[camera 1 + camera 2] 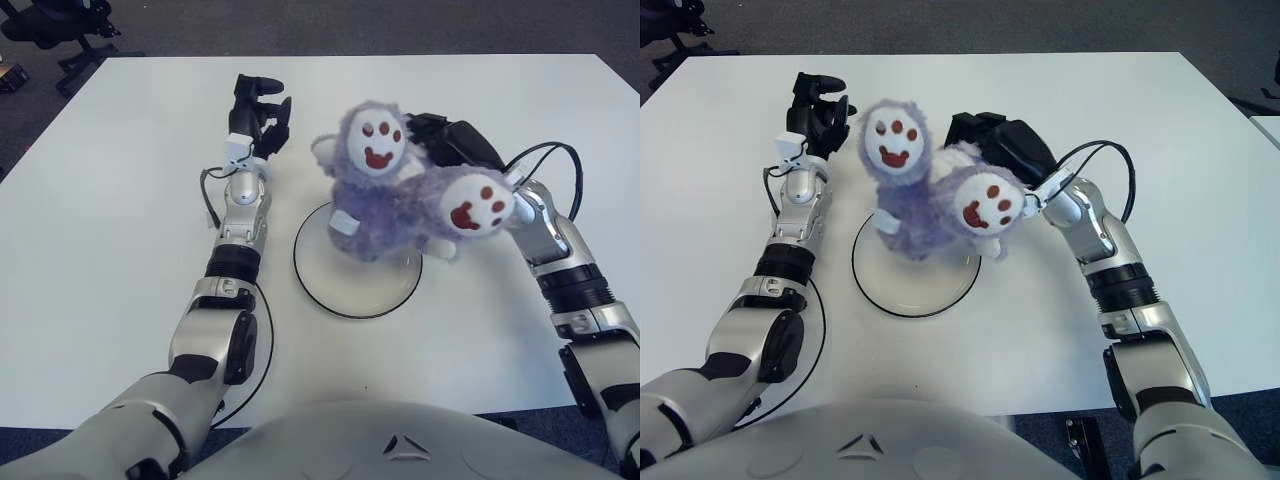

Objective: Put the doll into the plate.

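Doll (385,205) is shaggy purple plush with smooth white paw pads. Plate (358,282) looks glossy, dark-rimmed; the worktop (120,200) is matt white.

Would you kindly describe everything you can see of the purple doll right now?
The doll is a shaggy lavender plush with a small white tag on its side. Two round white foot soles, each with dark red paw pads, face up toward the camera. It hangs tilted over the far part of the plate, a shallow clear-looking dish with a dark rim on the white table. The right robot hand grips it from behind. The left robot hand shows apart, to its left.
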